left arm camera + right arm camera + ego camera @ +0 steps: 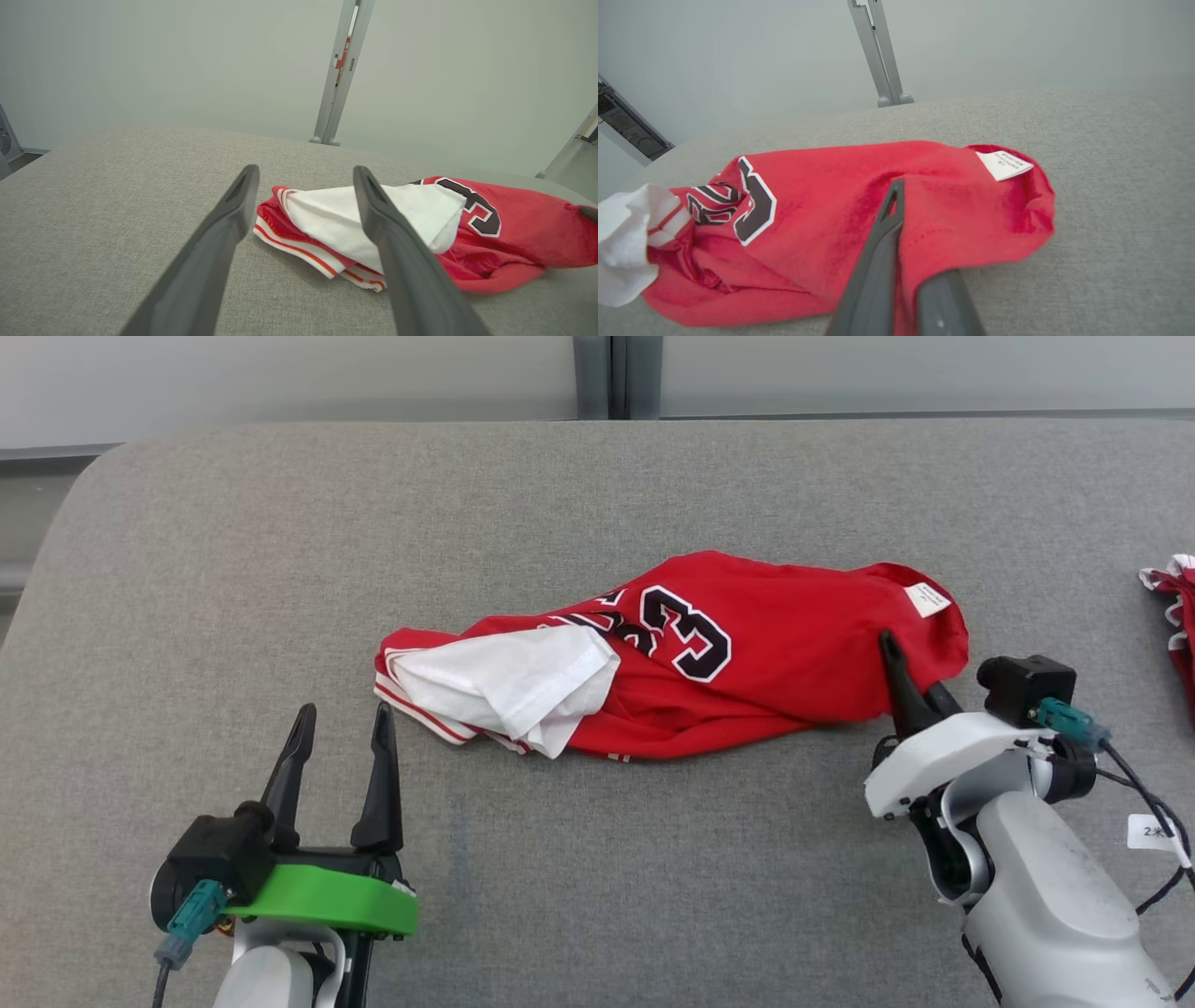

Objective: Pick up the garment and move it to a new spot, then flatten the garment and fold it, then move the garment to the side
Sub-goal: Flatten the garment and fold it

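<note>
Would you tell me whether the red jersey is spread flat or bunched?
Bunched: the red jersey lies crumpled in folds, with white fabric flopped over one end.

Bright, even, diffuse light, overhead going by the shadows, no glare; head view sharp across the grey table, only a thin soft shadow along the near edge of the garment. Wrist views are wide-angle: far table edge bows, wall post leans; left gripper and right gripper go soft and out of focus near the lens; right wrist background hazy, low-contrast; garment red saturated there, weave detail smeared.
</note>
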`<state>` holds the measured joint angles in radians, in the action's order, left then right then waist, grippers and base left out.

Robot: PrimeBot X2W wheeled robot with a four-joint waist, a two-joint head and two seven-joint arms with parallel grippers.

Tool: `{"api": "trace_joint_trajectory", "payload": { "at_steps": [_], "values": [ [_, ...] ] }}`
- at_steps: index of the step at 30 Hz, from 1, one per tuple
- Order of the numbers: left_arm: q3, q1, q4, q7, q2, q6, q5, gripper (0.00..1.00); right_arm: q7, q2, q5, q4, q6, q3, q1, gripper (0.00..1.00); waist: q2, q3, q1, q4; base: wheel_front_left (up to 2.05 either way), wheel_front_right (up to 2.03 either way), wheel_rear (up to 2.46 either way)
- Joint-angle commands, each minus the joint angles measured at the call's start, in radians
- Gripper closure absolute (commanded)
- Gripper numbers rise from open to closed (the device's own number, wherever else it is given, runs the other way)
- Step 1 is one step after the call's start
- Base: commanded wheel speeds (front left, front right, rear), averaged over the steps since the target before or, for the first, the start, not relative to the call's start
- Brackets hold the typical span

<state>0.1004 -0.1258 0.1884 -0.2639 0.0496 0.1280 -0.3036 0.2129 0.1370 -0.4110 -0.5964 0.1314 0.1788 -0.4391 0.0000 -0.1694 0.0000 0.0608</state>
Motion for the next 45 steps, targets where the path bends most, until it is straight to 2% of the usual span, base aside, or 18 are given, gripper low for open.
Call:
{"api": "trace_joint_trajectory", "payload": {
  "at_steps": [1, 7, 13, 18, 21, 25, 30, 36, 41, 42, 43, 45],
  "values": [
    [-0.004, -0.011, -0.003, 0.000, 0.002, 0.004, 0.007, 0.00, 0.016, 0.012, 0.000, 0.026, -0.002, -0.007, 0.011, 1.00, 0.0000, 0.003, 0.0000, -0.001, 0.00, 0.00, 0.00],
    [-0.024, 0.007, -0.009, 0.000, 0.002, 0.004, 0.005, 0.00, 0.039, 0.045, 0.022, 0.220, -0.002, -0.033, 0.062, 1.00, 0.0000, 0.014, 0.0000, -0.023, 0.00, 0.00, 0.00],
    [-0.027, 0.005, -0.017, 0.000, 0.002, 0.004, 0.006, 0.00, 0.020, 0.056, 0.035, 0.485, -0.002, -0.067, 0.124, 1.00, 0.0000, 0.012, 0.0000, -0.041, 0.00, 0.00, 0.00],
    [-0.022, -0.005, -0.025, 0.000, 0.002, 0.004, 0.004, 0.00, -0.044, 0.053, 0.053, 0.689, -0.002, -0.104, 0.136, 1.00, 0.0000, -0.003, 0.0000, -0.043, 0.00, 0.00, 0.00],
    [-0.015, -0.019, -0.028, 0.000, 0.002, 0.004, 0.001, 0.00, -0.098, 0.061, 0.059, 0.735, -0.002, -0.124, 0.093, 1.00, 0.0000, -0.018, 0.0000, -0.035, 0.00, 0.00, 0.00],
    [0.001, -0.037, -0.033, 0.000, 0.002, 0.004, -0.002, 0.00, -0.169, 0.078, 0.050, 0.683, -0.002, -0.148, -0.003, 1.00, 0.0000, -0.045, 0.0000, -0.011, 0.00, 0.00, 0.00],
    [0.033, -0.066, -0.038, 0.000, 0.002, 0.004, -0.011, 0.00, -0.208, 0.123, 0.059, 0.472, -0.002, -0.206, -0.177, 1.00, 0.0000, -0.088, 0.0000, 0.048, 0.00, 0.00, 0.00],
    [0.077, -0.091, -0.058, 0.000, 0.002, 0.003, -0.028, 0.00, -0.185, 0.153, 0.069, 0.215, -0.001, -0.260, -0.355, 1.00, 0.0000, -0.137, 0.0000, 0.145, 0.00, 0.00, 0.00],
    [0.105, -0.105, -0.082, 0.000, 0.002, 0.003, -0.046, 0.00, -0.168, 0.166, 0.085, 0.058, -0.001, -0.231, -0.441, 1.00, 0.0000, -0.171, 0.0000, 0.212, 0.00, 0.00, 0.00],
    [0.110, -0.107, -0.085, 0.000, 0.002, 0.003, -0.046, 0.00, -0.175, 0.166, 0.085, 0.022, -0.001, -0.214, -0.448, 0.05, 0.0000, -0.175, 0.0000, 0.222, 0.00, 0.00, 0.00],
    [0.112, -0.109, -0.088, 0.000, 0.002, 0.003, -0.044, 0.00, -0.181, 0.167, 0.085, -0.010, -0.001, -0.198, -0.452, 0.00, 0.0000, -0.178, 0.0000, 0.231, 0.00, 0.00, 0.00],
    [0.115, -0.108, -0.090, 0.000, 0.002, 0.003, -0.047, 0.00, -0.193, 0.176, 0.081, -0.060, -0.001, -0.167, -0.454, 0.00, 0.0000, -0.177, 0.0000, 0.239, 0.00, 0.00, 0.00]
  ]
}}
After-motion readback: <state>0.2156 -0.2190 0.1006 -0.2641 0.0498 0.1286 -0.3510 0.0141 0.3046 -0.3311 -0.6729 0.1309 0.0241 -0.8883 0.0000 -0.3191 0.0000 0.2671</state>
